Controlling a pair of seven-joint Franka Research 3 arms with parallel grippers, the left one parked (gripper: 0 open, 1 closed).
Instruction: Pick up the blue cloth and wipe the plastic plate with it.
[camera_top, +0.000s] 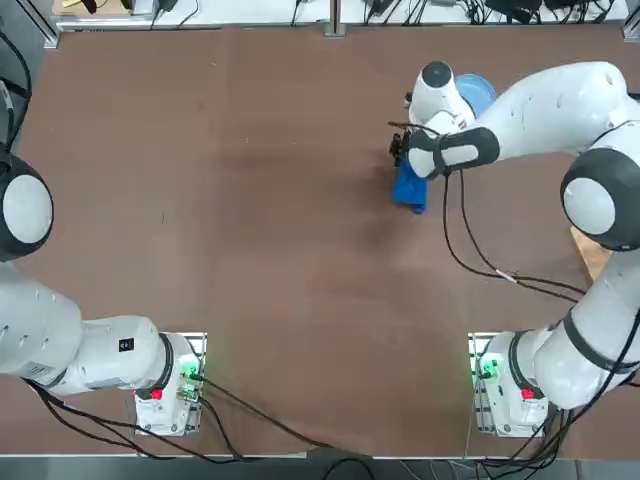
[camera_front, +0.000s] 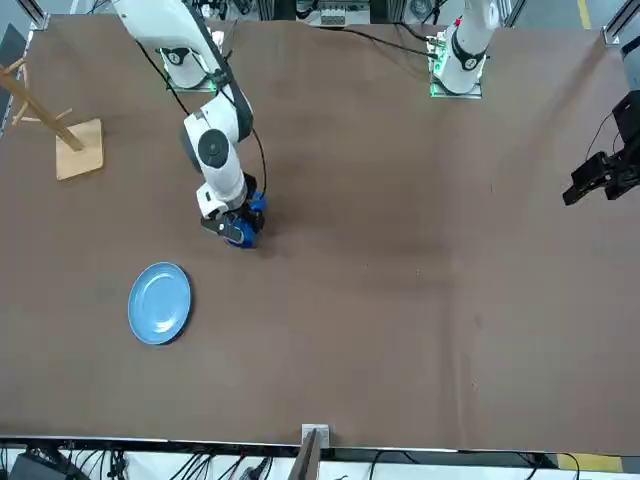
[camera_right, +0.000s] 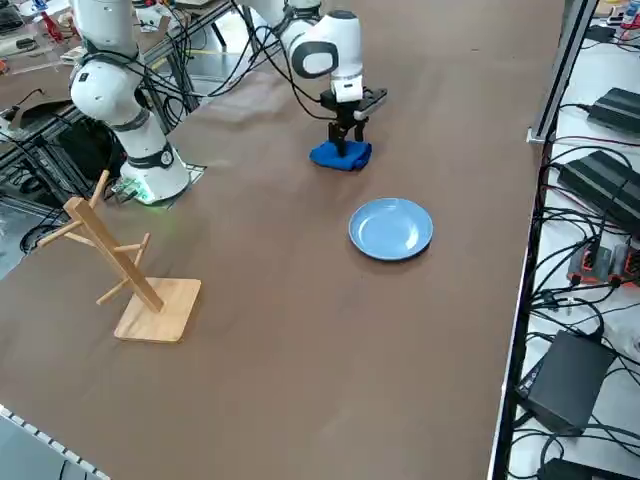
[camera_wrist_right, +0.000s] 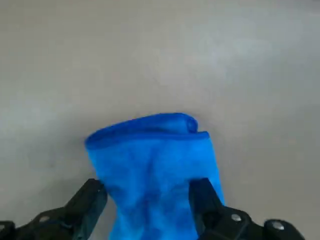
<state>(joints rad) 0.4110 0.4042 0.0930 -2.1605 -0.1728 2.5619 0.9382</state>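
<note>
Brown tabletop (camera_top: 270, 250), wooden stand (camera_right: 130, 260), cable-strewn metal-framed edges (camera_right: 515, 350).

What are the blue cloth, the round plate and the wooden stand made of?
The blue cloth looks like soft, matte fabric, maybe microfiber: its edge folds over loosely. The round plate seems to be smooth, stiff plastic, judging by its even pale blue colour and neat raised rim. The wooden stand looks like real, pale wood, with its plain tan colour and round pegs.
</note>
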